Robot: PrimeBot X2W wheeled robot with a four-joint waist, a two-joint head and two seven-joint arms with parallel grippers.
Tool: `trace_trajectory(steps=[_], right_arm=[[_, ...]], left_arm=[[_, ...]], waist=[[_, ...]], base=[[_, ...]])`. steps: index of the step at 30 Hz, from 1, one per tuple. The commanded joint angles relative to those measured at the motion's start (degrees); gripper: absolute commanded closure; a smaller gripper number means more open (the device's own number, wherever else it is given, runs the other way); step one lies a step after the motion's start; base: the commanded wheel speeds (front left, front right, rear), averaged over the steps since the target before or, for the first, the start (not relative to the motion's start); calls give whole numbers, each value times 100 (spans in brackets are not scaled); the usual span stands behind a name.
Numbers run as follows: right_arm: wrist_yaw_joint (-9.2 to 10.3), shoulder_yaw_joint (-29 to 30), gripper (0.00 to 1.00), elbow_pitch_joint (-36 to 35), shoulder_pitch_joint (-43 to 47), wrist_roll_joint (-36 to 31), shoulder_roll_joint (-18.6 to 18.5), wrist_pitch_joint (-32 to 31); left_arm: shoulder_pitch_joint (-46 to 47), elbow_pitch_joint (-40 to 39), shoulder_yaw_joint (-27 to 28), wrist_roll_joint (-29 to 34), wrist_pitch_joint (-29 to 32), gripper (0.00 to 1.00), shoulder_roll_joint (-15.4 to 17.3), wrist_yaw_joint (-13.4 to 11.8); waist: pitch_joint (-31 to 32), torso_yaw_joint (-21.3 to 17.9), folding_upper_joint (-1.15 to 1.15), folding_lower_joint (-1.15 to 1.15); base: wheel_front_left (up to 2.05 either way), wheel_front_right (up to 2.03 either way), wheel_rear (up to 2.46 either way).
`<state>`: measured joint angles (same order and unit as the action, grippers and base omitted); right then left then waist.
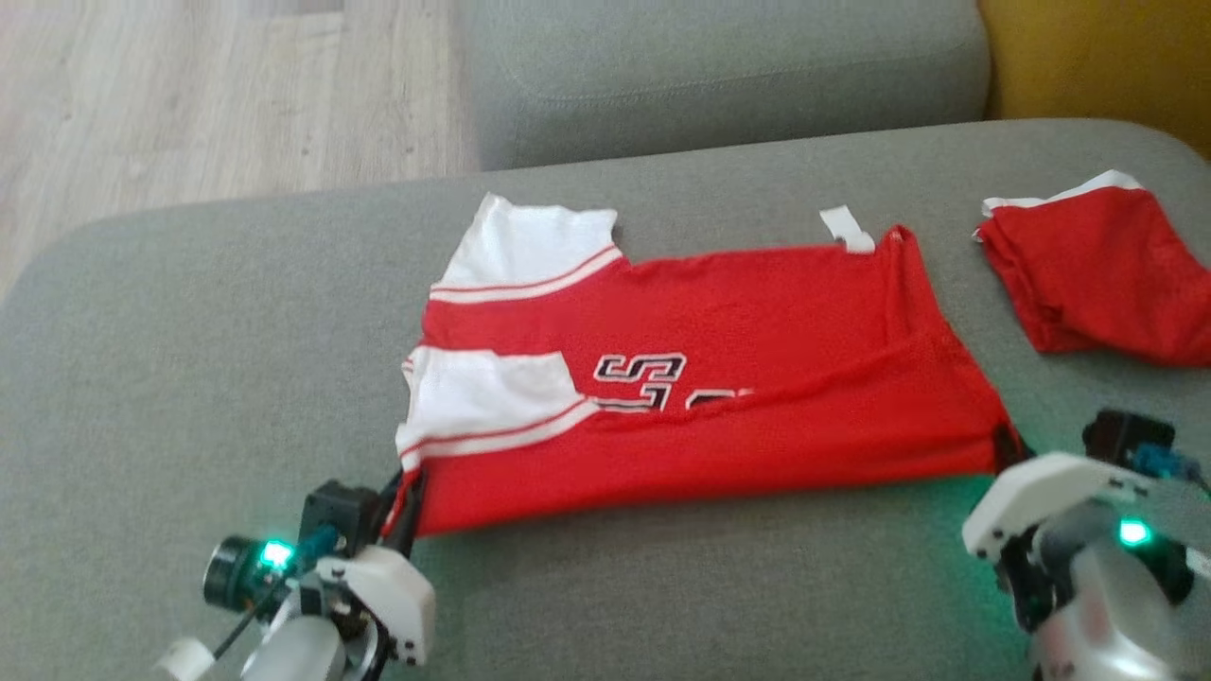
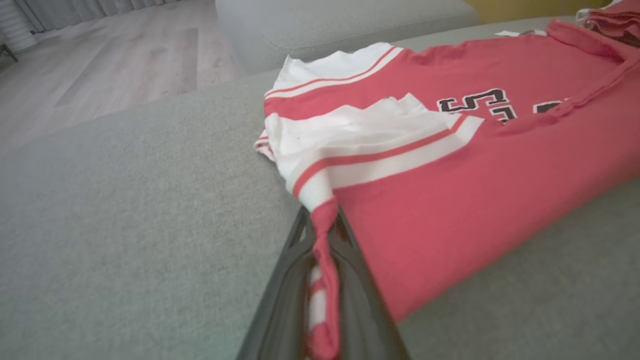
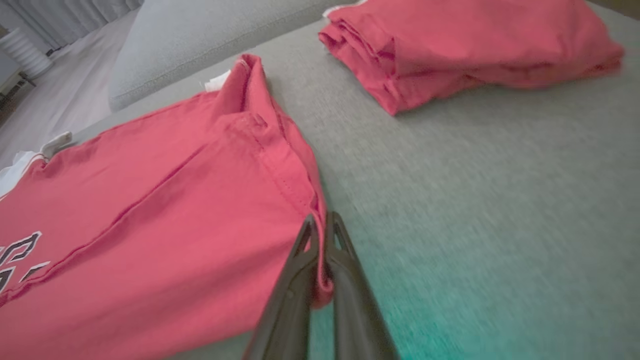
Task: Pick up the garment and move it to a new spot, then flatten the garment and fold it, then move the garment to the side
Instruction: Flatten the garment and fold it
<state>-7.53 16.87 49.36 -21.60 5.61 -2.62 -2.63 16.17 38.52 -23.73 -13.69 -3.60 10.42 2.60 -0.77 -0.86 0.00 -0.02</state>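
Garment (image 1: 719,416) is laid flat mid-sofa (image 1: 189,378), with one lengthwise fold seemingly done. Both near corners are pinched tight by the left gripper (image 2: 322,225) and right gripper (image 3: 321,222). Further folding and the sideways move are probably left.

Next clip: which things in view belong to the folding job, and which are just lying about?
In the job: red and white jersey, partly folded on the grey seat; left gripper, shut on its sleeve-end corner; right gripper, shut on its hem-end corner.
Lying about: folded red garment, apart on the right; back cushion; wooden floor.
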Motion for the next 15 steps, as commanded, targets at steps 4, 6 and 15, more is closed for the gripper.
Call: trace_trajectory(steps=[4, 6, 15], right_arm=[[4, -289, 100, -533, 188, 232, -26, -74], [4, -354, 100, -736, 320, 253, -26, -96], [4, -1363, 0, -2262, 639, 688, -26, 1526]], left_arm=[[-43, -520, 199, -77, 210, 100, 295, -34], [-129, -695, 196, -95, 298, 100, 329, -68], [-97, -1613, 519, -135, -250, 0, 255, -657]], waist=[[39, -42, 0, 2], [5, -55, 0, 2], [-469, -226, 0, 2]], base=[[0, 0, 0], [0, 0, 0], [0, 0, 0]])
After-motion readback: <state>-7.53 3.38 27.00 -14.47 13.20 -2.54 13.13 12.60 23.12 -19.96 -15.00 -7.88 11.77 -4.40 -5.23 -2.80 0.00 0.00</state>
